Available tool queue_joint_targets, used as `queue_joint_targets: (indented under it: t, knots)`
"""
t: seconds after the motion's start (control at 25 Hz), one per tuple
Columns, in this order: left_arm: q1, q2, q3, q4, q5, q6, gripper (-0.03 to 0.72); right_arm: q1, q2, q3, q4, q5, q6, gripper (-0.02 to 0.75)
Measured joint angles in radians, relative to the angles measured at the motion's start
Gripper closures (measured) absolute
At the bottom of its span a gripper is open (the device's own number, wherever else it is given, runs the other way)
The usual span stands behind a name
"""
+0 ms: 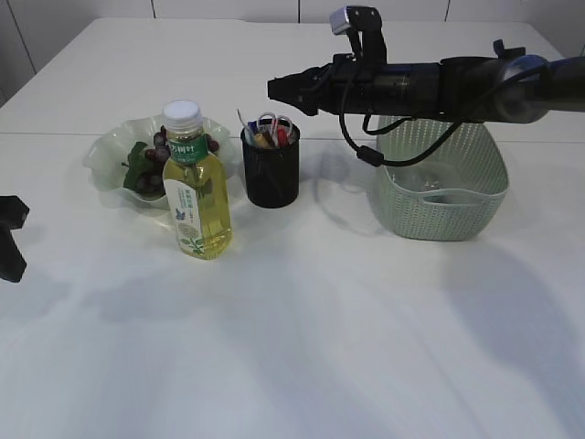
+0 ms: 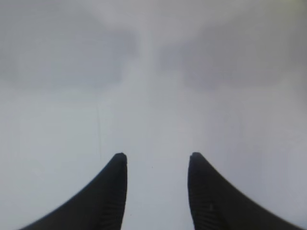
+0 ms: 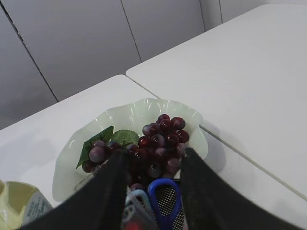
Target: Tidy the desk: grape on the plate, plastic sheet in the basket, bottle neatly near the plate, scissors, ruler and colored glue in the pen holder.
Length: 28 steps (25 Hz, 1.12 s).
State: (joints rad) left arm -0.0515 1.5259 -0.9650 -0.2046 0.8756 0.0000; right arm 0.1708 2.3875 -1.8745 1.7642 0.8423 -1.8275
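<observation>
Dark red grapes [image 1: 157,144] with green leaves lie on the pale green wavy plate [image 1: 111,148], also in the right wrist view [image 3: 160,139]. The bottle [image 1: 196,197] of yellow liquid stands upright in front of the plate. The black mesh pen holder [image 1: 271,176] holds scissors [image 1: 271,123] and other coloured items that I cannot tell apart. My right gripper [image 1: 276,90] hovers open and empty just above the holder; its fingers [image 3: 154,153] frame the blue scissors handle [image 3: 163,181]. My left gripper [image 1: 11,236] is open and empty over bare table [image 2: 156,155].
A green woven basket [image 1: 439,206] stands on the right under my right arm, with something clear, seemingly the plastic sheet [image 1: 431,186], inside. A table seam runs behind the plate. The bottle's shoulder shows at the lower left of the right wrist view [image 3: 19,203].
</observation>
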Motion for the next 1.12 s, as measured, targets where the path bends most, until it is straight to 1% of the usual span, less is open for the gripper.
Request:
queue_joint_targets:
  t: [0.08,0.16,0.24,0.28,0.32,0.36,0.44,0.48,0.52,0.56,0.68,0.8,0.88,0.96,1.04,1.12]
  knots:
    - [0.0,0.0,0.0,0.0,0.0,0.0,0.38,0.0,0.0,-0.002,0.0,0.01,-0.002,0.38]
    - [0.0,0.0,0.0,0.0,0.0,0.0,0.38,0.0,-0.005,-0.002,-0.002,0.013,0.022,0.365]
    - [0.0,0.0,0.0,0.0,0.0,0.0,0.38,0.0,-0.023,-0.002,-0.03,-0.019,0.121,0.36]
    - [0.0,0.0,0.0,0.0,0.0,0.0,0.38,0.0,-0.042,-0.002,-0.066,-0.044,0.195,0.36]
    - [0.0,0.0,0.0,0.0,0.0,0.0,0.38,0.0,-0.068,-0.002,-0.141,-0.072,0.268,0.359]
    - [0.0,0.0,0.0,0.0,0.0,0.0,0.38,0.0,-0.094,-0.002,-0.247,-0.092,0.373,0.359]
    - [0.0,0.0,0.0,0.0,0.0,0.0,0.38,0.0,-0.163,-0.002,-0.49,-0.099,0.605,0.358]
    - [0.0,0.0,0.0,0.0,0.0,0.0,0.38,0.0,-0.193,-0.002,-0.629,-0.088,0.745,0.356]
    - [0.0,0.0,0.0,0.0,0.0,0.0,0.38,0.0,-0.229,-0.002,-0.762,-0.062,0.885,0.356]
    - [0.0,0.0,0.0,0.0,0.0,0.0,0.38,0.0,-0.266,-0.002,-0.867,-0.031,1.017,0.356]
    - [0.0,0.0,0.0,0.0,-0.004,0.0,0.38,0.0,-0.357,-0.002,-1.201,0.103,1.342,0.356]
    - [0.0,0.0,0.0,0.0,-0.027,0.0,0.38,0.0,-0.425,-0.002,-1.466,0.235,1.547,0.356]
    - [0.0,0.0,0.0,0.0,-0.036,0.0,0.38,0.0,-0.469,0.01,-1.611,0.283,1.643,0.356]
    - [0.0,0.0,0.0,0.0,-0.04,0.0,0.38,0.0,-0.518,0.046,-1.729,0.307,1.713,0.356]
    - [0.0,0.0,0.0,-0.01,-0.048,0.0,0.38,0.0,-0.574,0.105,-1.778,0.319,1.738,0.356]
    - [0.0,0.0,0.0,-0.014,-0.053,0.0,0.38,0.0,-0.639,0.168,-1.798,0.321,1.749,0.356]
